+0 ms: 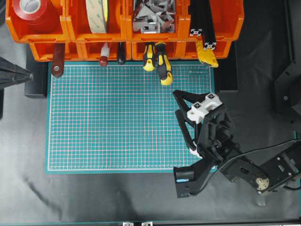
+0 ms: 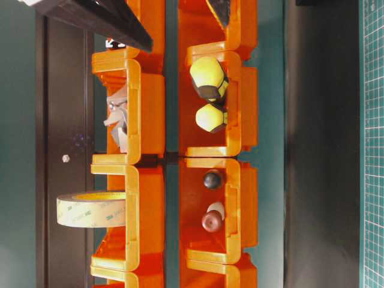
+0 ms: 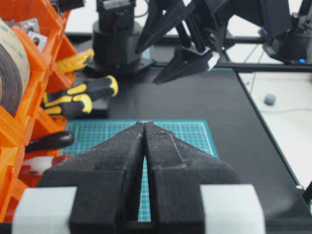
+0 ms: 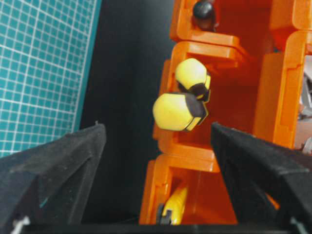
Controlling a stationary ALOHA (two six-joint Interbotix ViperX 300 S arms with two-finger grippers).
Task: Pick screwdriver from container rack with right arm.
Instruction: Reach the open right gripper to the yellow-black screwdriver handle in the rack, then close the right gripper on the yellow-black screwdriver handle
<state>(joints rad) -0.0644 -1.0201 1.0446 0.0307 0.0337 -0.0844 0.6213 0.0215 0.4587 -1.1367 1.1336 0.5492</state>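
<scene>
- I see the right gripper [image 1: 185, 98] spread wide, just short of the container rack [image 1: 124, 35].
- Screwdriver [image 1: 163, 68] sits in the rack's lower row (untouched).
- Left gripper [image 3: 145, 127] jaws pressed together.

We see bare mat [image 1: 117, 122] before the rack [image 1: 124, 28]. A smaller yellow tool [image 1: 149, 57] crowds the screwdriver [image 1: 164, 68].

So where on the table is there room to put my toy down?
The green mat is bare on its left and middle. It gets crowded along the top edge, where tool handles stick out of the orange bins, and at the right, where the right arm's open fingers hang.
</scene>
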